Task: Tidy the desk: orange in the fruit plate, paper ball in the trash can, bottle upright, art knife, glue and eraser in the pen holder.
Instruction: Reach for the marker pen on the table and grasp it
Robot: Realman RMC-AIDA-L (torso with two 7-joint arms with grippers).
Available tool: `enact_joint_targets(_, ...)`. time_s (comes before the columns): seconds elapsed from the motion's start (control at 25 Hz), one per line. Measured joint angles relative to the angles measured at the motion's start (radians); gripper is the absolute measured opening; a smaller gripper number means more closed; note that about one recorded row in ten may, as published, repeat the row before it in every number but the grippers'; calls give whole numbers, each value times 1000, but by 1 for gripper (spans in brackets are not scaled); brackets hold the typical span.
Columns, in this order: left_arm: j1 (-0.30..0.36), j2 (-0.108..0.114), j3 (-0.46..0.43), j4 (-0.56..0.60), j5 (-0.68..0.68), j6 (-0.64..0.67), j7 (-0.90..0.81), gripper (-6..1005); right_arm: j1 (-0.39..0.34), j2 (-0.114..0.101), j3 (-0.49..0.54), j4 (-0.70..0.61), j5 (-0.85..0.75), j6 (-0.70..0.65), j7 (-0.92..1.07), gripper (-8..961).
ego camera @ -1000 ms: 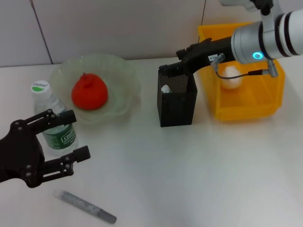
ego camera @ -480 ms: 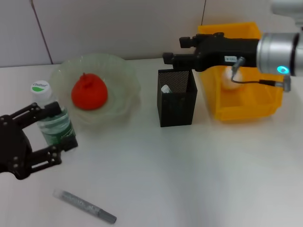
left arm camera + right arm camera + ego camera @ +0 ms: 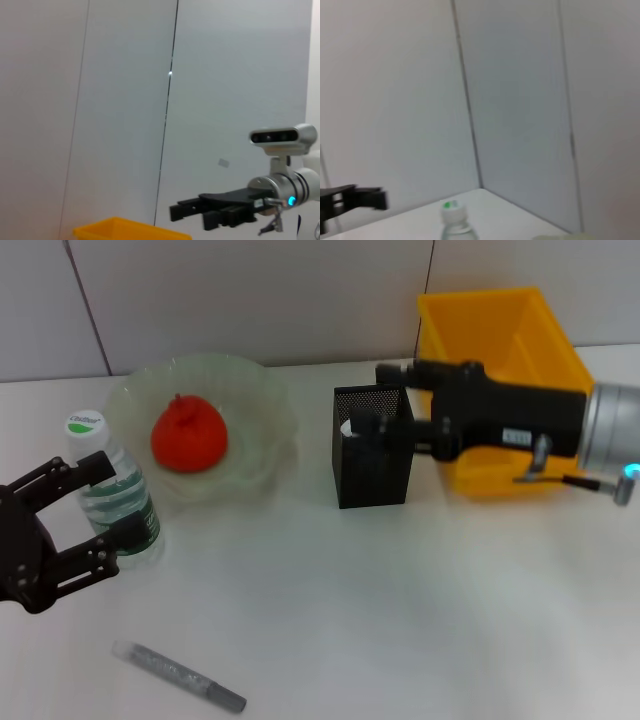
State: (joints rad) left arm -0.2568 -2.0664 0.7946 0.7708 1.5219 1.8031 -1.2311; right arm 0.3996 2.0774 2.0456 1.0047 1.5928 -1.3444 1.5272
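The bottle [image 3: 112, 495] stands upright at the left of the white desk [image 3: 400, 620], just beside the fruit plate [image 3: 262, 405]. It is clear plastic with a green label bearing white lettering too small to read, and a white cap with a green mark. The left gripper [image 3: 88, 515] is a black linkage assembly with its two fingers spread, both above and short of the bottle.

The fruit plate is a translucent pale-green bowl with a wavy rim. The orange [image 3: 189, 436], round and red-orange with a small stem nub, sits inside it.

The glue [image 3: 178, 676], a thin grey speckled stick with a darker tip, lies flat on the desk at the near edge, well apart from the pen holder [image 3: 373, 476]. The pen holder is a square black metal-mesh cup with a white object visible inside.

The right gripper [image 3: 385, 400] extends level from a black body carrying a small white label, not legible. Its fingers are parted, one above the pen holder's far rim and one in front of its mesh wall. Behind it stands the trash can [image 3: 480, 325], a bright yellow rectangular plastic bin.

The left wrist view shows the right gripper [image 3: 187, 212] side-on against a grey panelled wall, and a yellow rim of the trash can [image 3: 125, 230]. The right wrist view shows the bottle [image 3: 452, 220] cap and the left gripper's black fingers [image 3: 365, 197].
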Motion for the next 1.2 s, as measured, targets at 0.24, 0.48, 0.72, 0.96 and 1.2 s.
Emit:
enact_joint_targets(0.24,4,0,0,-57,3,-41,9,697,8,-1,94,-85,5,-148,-73,733)
enact_joint_targets(0.48,4,1,2,-69,4,-56,25,695,-2,-2,108,-97,1,-188,-83,733)
enact_joint_targets(0.72,-1,2,1,-70,5,-58,25,693,-2,-2,99,-126,-6,-189,-99,733)
enact_joint_targets(0.96,-7,1,6,-70,6,-70,26,692,5,-2,98,-145,-16,-189,-102,733)
enact_joint_targets(1.2,-7,0,11,-69,8,-112,17,690,18,-2,97,-149,-17,-179,-102,733)
